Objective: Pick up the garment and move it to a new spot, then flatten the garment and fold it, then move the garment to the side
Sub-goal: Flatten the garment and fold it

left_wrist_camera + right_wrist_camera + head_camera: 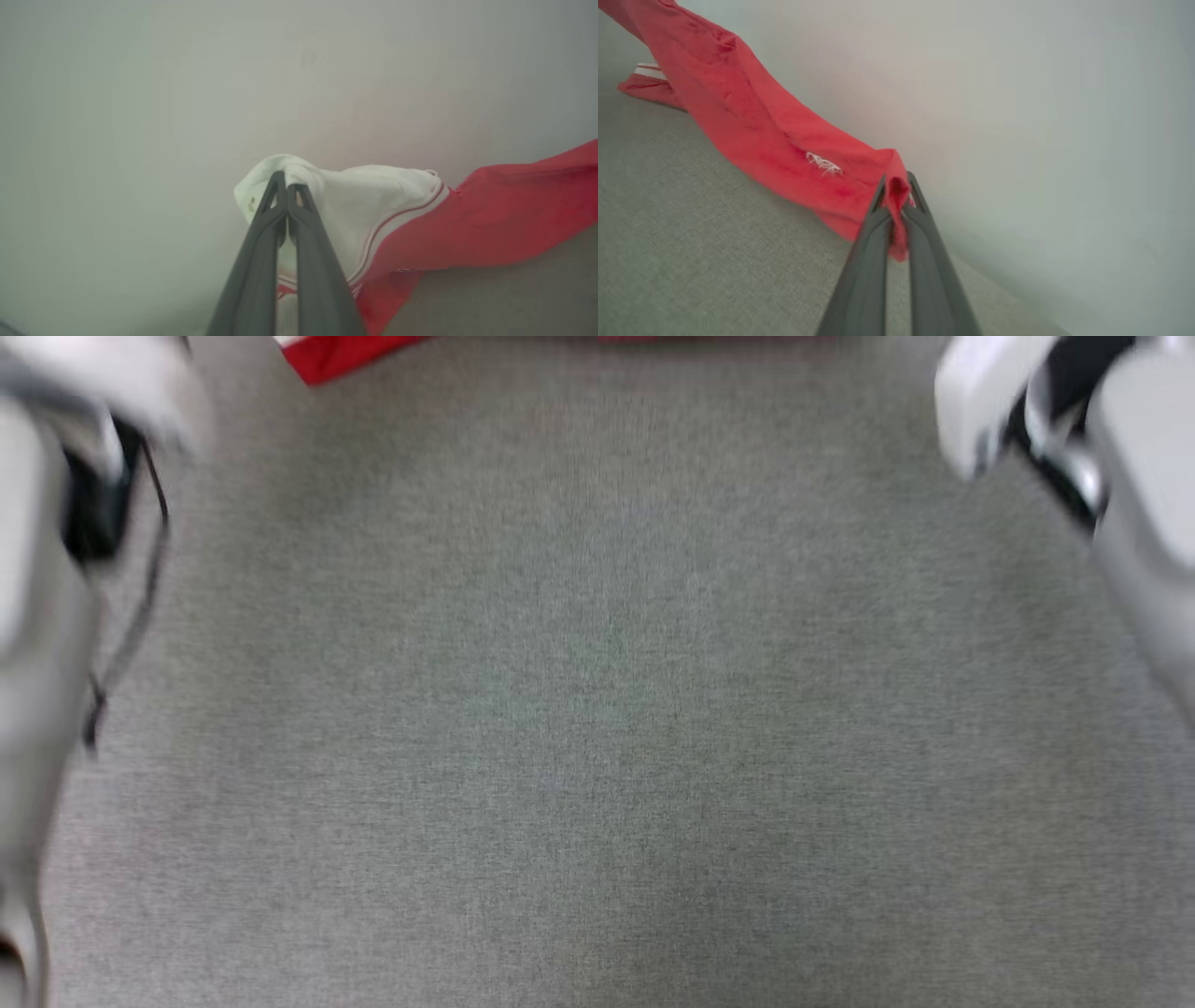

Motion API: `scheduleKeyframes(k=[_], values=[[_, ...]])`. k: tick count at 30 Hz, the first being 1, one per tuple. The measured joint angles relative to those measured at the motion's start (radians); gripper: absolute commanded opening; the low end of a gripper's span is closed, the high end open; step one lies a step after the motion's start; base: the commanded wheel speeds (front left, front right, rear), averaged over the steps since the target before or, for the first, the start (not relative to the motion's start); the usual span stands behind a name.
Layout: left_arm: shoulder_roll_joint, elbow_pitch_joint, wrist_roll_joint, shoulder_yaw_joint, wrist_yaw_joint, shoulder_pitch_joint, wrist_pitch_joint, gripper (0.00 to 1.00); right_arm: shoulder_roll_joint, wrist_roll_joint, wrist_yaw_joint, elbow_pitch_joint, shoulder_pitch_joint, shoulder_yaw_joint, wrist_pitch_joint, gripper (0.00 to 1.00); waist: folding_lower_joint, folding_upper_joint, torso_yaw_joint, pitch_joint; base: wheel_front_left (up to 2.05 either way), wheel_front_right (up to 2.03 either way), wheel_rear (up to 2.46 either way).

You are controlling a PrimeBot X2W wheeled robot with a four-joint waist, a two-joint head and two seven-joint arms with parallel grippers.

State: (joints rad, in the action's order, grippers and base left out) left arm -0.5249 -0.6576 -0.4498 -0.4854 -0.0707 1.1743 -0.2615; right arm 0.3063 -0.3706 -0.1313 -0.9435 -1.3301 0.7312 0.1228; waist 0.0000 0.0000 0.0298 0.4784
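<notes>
Closest to the lens, my left gripper (286,184) has its two dark fingers pressed together, pinching a bunched white sleeve (369,196) with red-striped trim. From that sleeve the red garment (490,219) stretches away to the right edge of the left wrist view, lifted off the grey fabric surface (597,709) below it.

My right gripper (896,179) is closed on a fold of the red cloth, which pokes up between the fingertips. From there the cloth sags away to the upper left corner of the right wrist view, and its far end is held up by my left gripper. A pale wall (1041,116) stands behind.

The head view, which is blurred, shows my pale forearms (1139,476) at both sides and a red corner of cloth at the surface's far edge, left of centre.
</notes>
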Motion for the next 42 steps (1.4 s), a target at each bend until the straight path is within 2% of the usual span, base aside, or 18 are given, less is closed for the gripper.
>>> scheduleKeyframes(k=[5,7,13,18,25,32,37,42], values=[[-0.017,0.165,-0.004,0.057,0.027,-0.299,-0.001,0.00,0.085,-0.107,0.000,0.109,0.180,0.088,-0.023,0.00,0.0000,0.0000,-0.001,-0.074,0.00,0.00,0.00],[-0.028,0.217,-0.001,0.060,0.024,-0.409,-0.002,0.00,0.123,-0.155,0.000,0.159,0.250,0.109,-0.037,0.00,0.0000,0.0000,0.001,-0.106,0.00,0.00,0.00],[-0.024,0.282,-0.027,0.039,0.019,-0.715,-0.001,0.00,0.265,-0.266,0.000,0.337,0.466,0.155,-0.108,0.00,-0.0002,0.0000,0.016,-0.203,0.00,0.00,0.00],[-0.043,0.324,-0.054,0.023,0.034,-0.907,0.005,0.00,0.371,-0.311,0.000,0.466,0.646,0.136,-0.160,0.00,-0.0003,0.0000,0.027,-0.282,0.00,0.00,0.00],[-0.046,0.407,-0.113,-0.004,0.069,-1.134,0.049,0.00,0.469,-0.360,0.000,0.642,0.920,0.067,-0.249,0.00,-0.0003,0.0000,0.038,-0.373,0.00,0.00,0.00],[-0.060,0.491,-0.147,-0.022,0.120,-1.300,0.091,0.00,0.508,-0.369,0.000,0.780,1.181,-0.062,-0.342,0.00,-0.0003,0.0000,0.044,-0.444,0.00,0.00,0.00],[-0.080,0.559,-0.175,-0.011,0.172,-1.403,0.111,0.00,0.505,-0.365,0.000,0.857,1.342,-0.171,-0.415,0.00,-0.0003,0.0000,0.044,-0.466,0.00,0.00,0.00],[-0.100,0.632,-0.189,-0.021,0.192,-1.463,0.158,0.00,0.490,-0.360,0.000,0.935,1.487,-0.277,-0.490,0.00,-0.0003,0.0000,0.052,-0.466,0.00,0.00,0.00]])
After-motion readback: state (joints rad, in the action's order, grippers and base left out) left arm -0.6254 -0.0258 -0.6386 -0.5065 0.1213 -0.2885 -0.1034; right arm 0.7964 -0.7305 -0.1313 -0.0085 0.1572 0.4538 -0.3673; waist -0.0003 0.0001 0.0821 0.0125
